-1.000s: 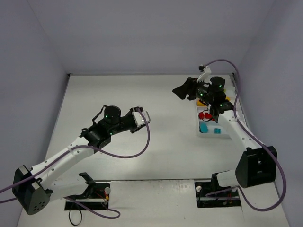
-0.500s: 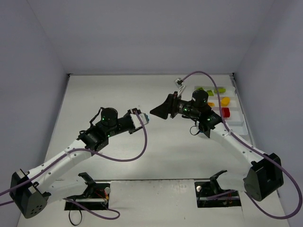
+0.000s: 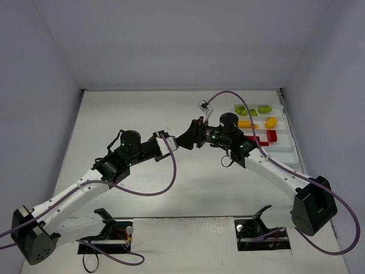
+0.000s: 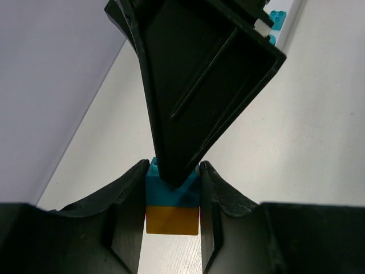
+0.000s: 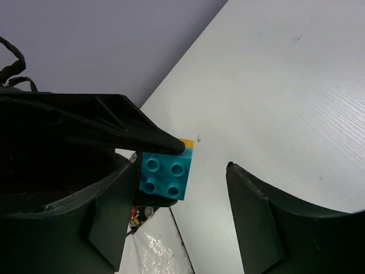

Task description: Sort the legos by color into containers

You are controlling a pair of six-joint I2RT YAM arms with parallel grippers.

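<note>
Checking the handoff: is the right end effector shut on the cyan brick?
No, one finger of the right end effector stands well clear of the cyan brick.

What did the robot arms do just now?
The right gripper swung left from over the tray to the left gripper, jaws open around its cyan-and-yellow lego. The left gripper, shut on it, stayed almost put, as did the tray.

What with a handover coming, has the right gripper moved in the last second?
Yes. The right gripper has swung left, away from the tray, to meet the left gripper, which holds a lego.
</note>
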